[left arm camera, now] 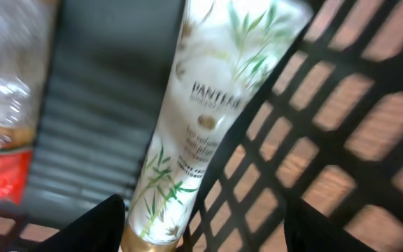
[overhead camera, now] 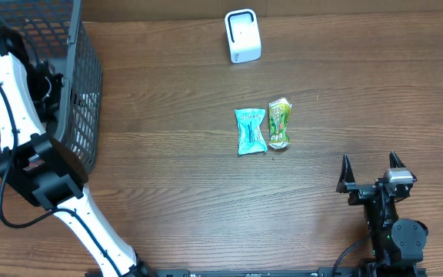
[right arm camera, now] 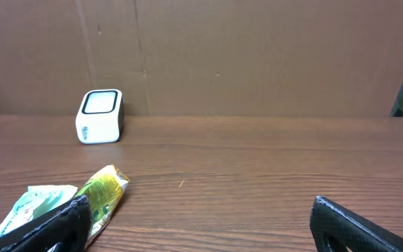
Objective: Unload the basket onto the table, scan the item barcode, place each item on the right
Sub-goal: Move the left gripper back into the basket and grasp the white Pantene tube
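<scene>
Mesh walls of a black basket (overhead camera: 83, 92) rose at the far left corner of the wooden table (overhead camera: 168, 177), and the white left arm (overhead camera: 6, 92) reached down inside it, so from overhead the arm's own joints and the basket hid the claw. Out on the bare wood, well apart from the basket, a teal packet (overhead camera: 250, 131) and a green packet (overhead camera: 280, 124) lay side by side, almost touching. A small white scanner (overhead camera: 242, 36), boxy with rounded corners, stood upright beyond them near the far edge, in front of a brown cardboard wall (right arm camera: 257, 56). In the left wrist view the basket's grid cut diagonally across the right half of the frame, running along the right edge of the tube (left arm camera: 187, 119). That tube, the item, was inside the basket. It was glossy white plastic printed with green bamboo leaves and had a gold cap at its near end. It lay slanted over a dark ribbed surface, and a crinkled clear bag (left arm camera: 5, 98) with a red patch lay just beside it to the left. The left claw (left arm camera: 205, 213) was spread, its two dark fingers (left arm camera: 96, 227) showing at the lower corners of the frame, wider apart than the tube. The cap sat between them, closer to the left finger, and whether it touched that finger could not be told. The right claw (overhead camera: 370, 171) was held up at the near right of the table with its fingers spread wide and nothing between them, facing the packets and the scanner.
</scene>
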You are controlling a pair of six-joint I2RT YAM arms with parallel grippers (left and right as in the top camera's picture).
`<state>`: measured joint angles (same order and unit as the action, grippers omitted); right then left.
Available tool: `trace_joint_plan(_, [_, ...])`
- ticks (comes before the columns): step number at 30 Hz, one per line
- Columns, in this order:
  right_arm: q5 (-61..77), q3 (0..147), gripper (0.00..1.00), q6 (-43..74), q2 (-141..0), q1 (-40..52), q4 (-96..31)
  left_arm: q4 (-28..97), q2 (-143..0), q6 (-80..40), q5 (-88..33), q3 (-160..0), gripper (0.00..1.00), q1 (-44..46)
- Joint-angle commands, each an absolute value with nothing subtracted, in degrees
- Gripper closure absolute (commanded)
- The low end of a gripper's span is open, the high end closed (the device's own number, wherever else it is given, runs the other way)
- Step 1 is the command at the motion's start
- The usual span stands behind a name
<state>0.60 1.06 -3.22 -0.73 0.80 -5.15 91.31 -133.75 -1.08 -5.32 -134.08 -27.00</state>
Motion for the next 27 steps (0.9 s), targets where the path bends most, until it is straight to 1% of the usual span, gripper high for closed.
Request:
trace_joint_plan(1, [0.1, 0.5, 0.00, -3.5, -0.2, 0.6, -4.8, 91.5, -134.1, -1.9, -5.0, -128.0, 0.35, -26.2])
trace_joint_plan(7, [0.1, 0.5, 0.00, -3.5, -0.2, 0.6, -4.8, 86.1, -134.1, -1.7, -3.6, -117.0, 0.35, -25.8])
trace_joint_plan(10, [0.1, 0.5, 0.00, -3.5, -0.2, 0.6, -4.8, 83.1, -134.1, -1.7, -3.6, -113.8, 0.39, -25.8])
trace_joint_plan(11, [0.1, 0.5, 0.00, -3.5, -0.2, 0.6, -4.8, 82.5, -134.1, -1.7, -3.6, -113.6, 0.41, -25.8])
trace_joint_plan(12, [0.1, 0.5, 0.00, -3.5, -0.2, 0.6, -4.8, 82.2, -134.1, -1.8, -3.4, -113.6, 0.45, -25.8])
trace_joint_plan(13, [0.1, 0.5, 0.00, -3.5, -0.2, 0.6, -4.8, 81.9, -134.1, -1.8, -3.4, -113.6, 0.54, -25.8])
trace_joint_plan(14, [0.1, 0.5, 0.00, -3.5, -0.2, 0.6, -4.8, 81.6, -134.1, -2.3, -3.4, -114.0, 0.68, -25.8])
trace_joint_plan(15, [0.1, 0.5, 0.00, -3.5, -0.2, 0.6, -4.8, 81.5, -134.1, -2.7, -3.4, -114.1, 0.77, -25.8])
trace_joint_plan(16, [0.1, 0.5, 0.00, -3.5, -0.2, 0.6, -4.8, 81.4, -134.1, -2.8, -3.4, -114.2, 0.92, -25.8])
trace_joint_plan(17, [0.1, 0.5, 0.00, -3.5, -0.2, 0.6, -4.8, 81.4, -134.1, -2.8, -3.4, -114.3, 0.96, -25.8])
trace_joint_plan(22, [0.1, 0.5, 0.00, -3.5, -0.2, 0.6, -4.8, 83.3, -134.1, -4.9, -3.7, -117.6, 0.96, -25.9])
trace_joint_plan(27, [0.1, 0.5, 0.00, -3.5, -0.2, 0.6, -4.8, 89.4, -134.1, -6.7, -6.4, -129.3, 0.96, -25.9])
